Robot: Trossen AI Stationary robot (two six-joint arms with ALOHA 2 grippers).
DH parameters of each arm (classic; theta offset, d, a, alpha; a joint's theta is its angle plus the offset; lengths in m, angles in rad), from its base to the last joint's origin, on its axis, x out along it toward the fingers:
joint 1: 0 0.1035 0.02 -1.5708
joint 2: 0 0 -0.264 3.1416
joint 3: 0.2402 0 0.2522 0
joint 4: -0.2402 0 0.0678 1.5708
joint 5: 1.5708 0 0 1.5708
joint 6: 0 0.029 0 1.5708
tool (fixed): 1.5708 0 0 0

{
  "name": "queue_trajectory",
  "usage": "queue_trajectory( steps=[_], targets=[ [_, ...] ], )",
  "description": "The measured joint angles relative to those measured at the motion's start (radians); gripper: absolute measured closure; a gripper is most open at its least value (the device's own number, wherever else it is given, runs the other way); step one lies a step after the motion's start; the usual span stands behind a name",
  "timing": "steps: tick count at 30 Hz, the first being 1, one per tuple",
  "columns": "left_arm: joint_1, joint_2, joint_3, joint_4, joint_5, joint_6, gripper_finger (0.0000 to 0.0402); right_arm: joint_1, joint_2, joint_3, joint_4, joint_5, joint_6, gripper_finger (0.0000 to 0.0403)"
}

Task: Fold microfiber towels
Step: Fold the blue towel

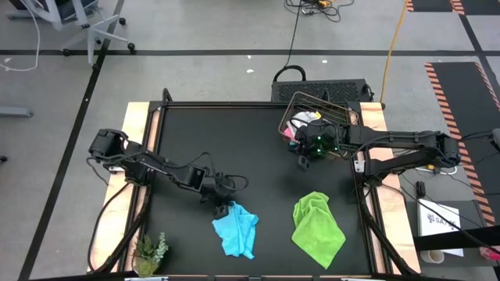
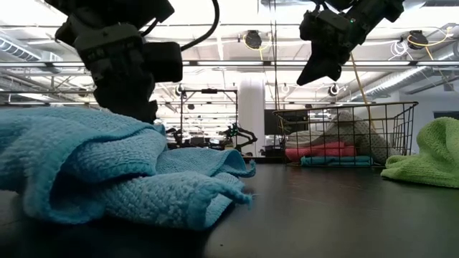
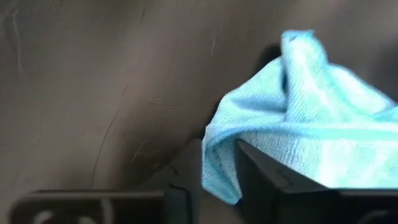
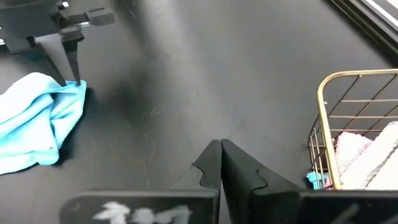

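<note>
Towels number five in sight: one light blue towel (image 1: pixel 235 229) lies crumpled on the black table (image 1: pixel 258 156) near its front edge, one lime green towel (image 1: pixel 316 227) lies bunched just to its right, apart from it, and three more sit in the wire basket (image 1: pixel 319 125) at the table's far right corner, where the low view shows a pink towel (image 2: pixel 319 151), a second light blue towel (image 2: pixel 337 161) beneath it, and a white-grey towel (image 2: pixel 351 129) heaped on top. The left claw (image 1: pixel 223 208) is down at the upper left corner of the crumpled blue towel, and its wrist view shows the two fingers (image 3: pixel 273 186) either side of a fold of that cloth, pinching its edge. The right claw (image 1: pixel 305 161) hangs above the table just in front of the basket, its fingers (image 4: pixel 239 174) pressed together on nothing. One small green plant (image 1: pixel 148 254) stands at the table's front left corner. Only one basket is present, and both arms reach in from the table's sides.
</note>
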Motion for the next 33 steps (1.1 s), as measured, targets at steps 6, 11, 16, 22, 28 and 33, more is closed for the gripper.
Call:
queue_trajectory(
  steps=[6,11,16,22,28,33],
  targets=[
    [-0.001,0.0,0.0,0.033,-0.051,-0.055,0.0394,0.0,0.0,0.0,0.003,0.0,-0.004,0.0403],
    [0.013,-0.012,0.0,0.033,-0.101,-0.094,0.0399,0.0,0.0,0.0,0.003,-0.001,-0.004,0.0403],
    [0.044,-0.096,0.0,-0.002,-0.211,-0.154,0.04,0.0,0.0,0.0,0.005,-0.002,-0.004,0.0403],
    [0.072,-0.32,-0.001,-0.033,-0.504,-0.203,0.0401,0.022,0.0,0.0,0.094,-0.005,-0.011,0.0403],
    [0.07,-0.539,0.0,0.162,-0.847,-0.023,0.0401,0.059,0.0,0.0,0.22,-0.006,-0.023,0.0403],
    [0.085,-0.605,0.001,0.254,-0.91,0.139,0.0401,0.09,0.0,0.0,0.288,-0.005,-0.023,0.0403]
  ],
)
